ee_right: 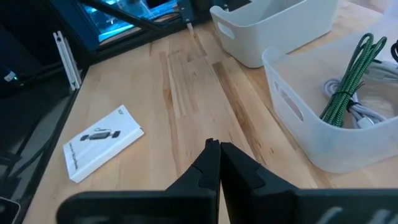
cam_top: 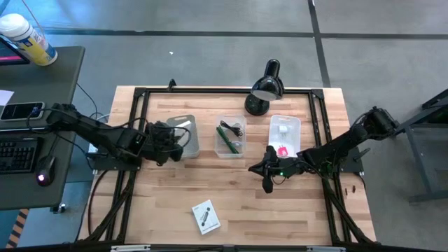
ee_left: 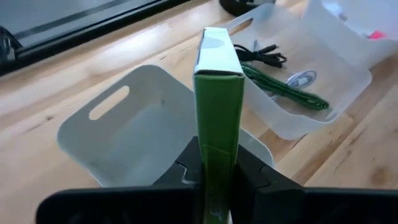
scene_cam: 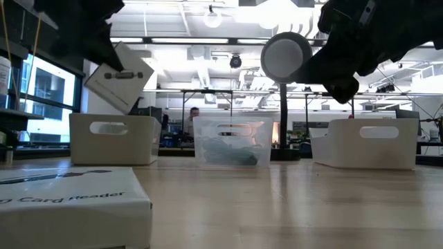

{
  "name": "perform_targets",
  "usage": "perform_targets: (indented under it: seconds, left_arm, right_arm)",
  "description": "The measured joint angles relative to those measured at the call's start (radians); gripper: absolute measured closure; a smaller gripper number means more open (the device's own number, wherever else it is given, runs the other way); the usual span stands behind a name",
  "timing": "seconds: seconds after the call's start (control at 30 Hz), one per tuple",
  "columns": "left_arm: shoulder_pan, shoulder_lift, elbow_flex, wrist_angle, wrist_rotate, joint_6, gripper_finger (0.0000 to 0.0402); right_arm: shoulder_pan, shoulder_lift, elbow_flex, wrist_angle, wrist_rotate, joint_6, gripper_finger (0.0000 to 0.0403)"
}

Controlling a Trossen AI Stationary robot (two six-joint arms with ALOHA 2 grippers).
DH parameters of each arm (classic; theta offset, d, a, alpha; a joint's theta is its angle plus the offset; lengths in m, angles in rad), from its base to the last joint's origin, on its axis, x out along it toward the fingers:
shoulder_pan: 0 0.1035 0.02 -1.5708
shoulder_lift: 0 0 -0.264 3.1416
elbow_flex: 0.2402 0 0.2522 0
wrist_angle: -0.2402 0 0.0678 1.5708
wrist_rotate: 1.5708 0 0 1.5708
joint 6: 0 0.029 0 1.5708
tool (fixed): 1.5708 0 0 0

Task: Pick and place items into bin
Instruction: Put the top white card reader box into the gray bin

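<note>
Three bins stand in a row on the wooden counter (cam_top: 168, 203): a white bin (cam_top: 183, 134), a clear bin (cam_top: 229, 136) holding green and black cables, and another white bin (cam_top: 285, 133). Two boxes show: the left gripper (ee_left: 217, 177) has its fingers clamped on one box (ee_left: 217, 93) above the first bin; the other box (cam_top: 206, 216) lies on the counter. The right gripper (ee_right: 217, 155) hovers with fingers clenched, empty. A black lamp (cam_top: 264, 87) stands behind; an office shows beyond.

White and green box (ee_left: 217, 93), white bins (cam_top: 185, 134), green cable (ee_right: 348, 81), pale wood table (cam_top: 280, 210)
</note>
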State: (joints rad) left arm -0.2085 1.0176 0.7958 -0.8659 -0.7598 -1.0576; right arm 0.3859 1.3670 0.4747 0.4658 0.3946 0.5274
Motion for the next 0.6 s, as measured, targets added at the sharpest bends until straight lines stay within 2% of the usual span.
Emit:
perform_targets:
  seconds: [0.4,0.6]
  left_arm:
    - [0.0,-0.264,-0.236,0.137,-0.08,-0.109,0.039]
    - [0.0,-0.304,-0.309,0.213,-0.082,-0.151,0.0376]
  right_arm:
    - [-0.002,0.0,0.0,0.013,0.033,0.019,0.04]
    - [-0.023,0.0,0.001,0.019,0.042,0.023,0.0402]
